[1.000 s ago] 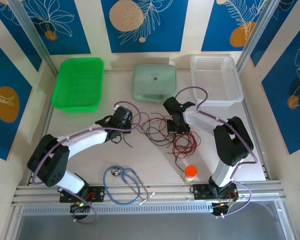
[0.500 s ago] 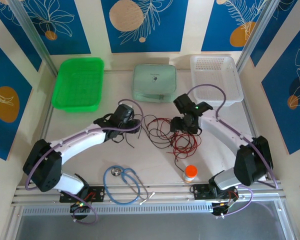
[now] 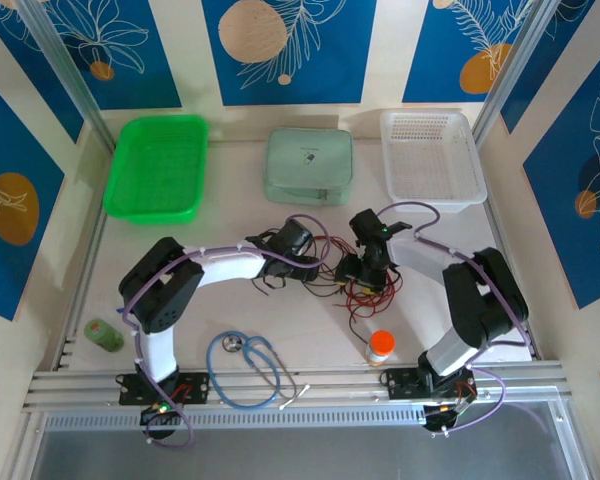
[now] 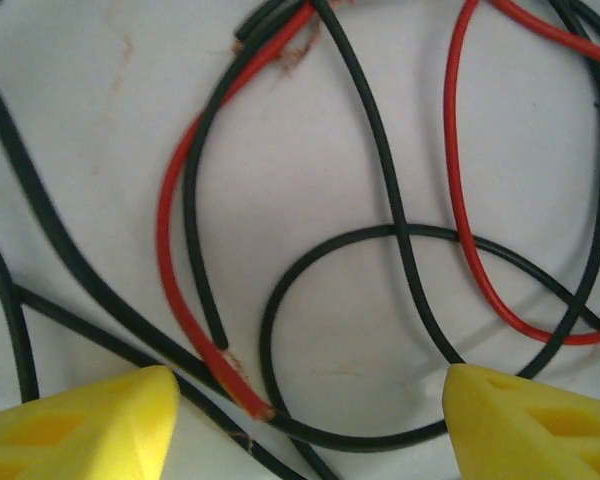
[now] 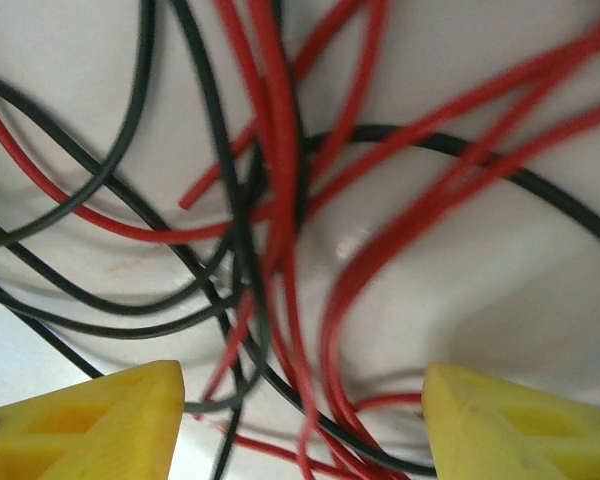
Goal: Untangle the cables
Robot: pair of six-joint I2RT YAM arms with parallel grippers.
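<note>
Starting at the near edge, top view: a light-blue stethoscope [image 3: 248,365] lies at 7 o'clock on the table [image 3: 310,335]. An orange-capped bottle [image 3: 380,347] stands at 5 o'clock. A small green object [image 3: 105,334] sits at 8 o'clock, by the left rail.

Mid-table: the cables [image 3: 325,262], thin black and red wires, lie in one loose tangle about the centre. Red strands trail toward 5 o'clock and stop short of the bottle. The left gripper [image 3: 310,265] sits low at the tangle's 9 o'clock side, the right gripper [image 3: 365,272] at its 3 o'clock side.

Left wrist view: jaws wide apart. Black loops and one red wire lie flat on the table between them, nothing pinched.

Right wrist view: jaws likewise wide, over a denser crossing of red and black strands, none clamped.

Far edge: green basket [image 3: 155,168] at 10 o'clock, pale green case [image 3: 308,165] at 12, white basket [image 3: 432,158] at 2.
</note>
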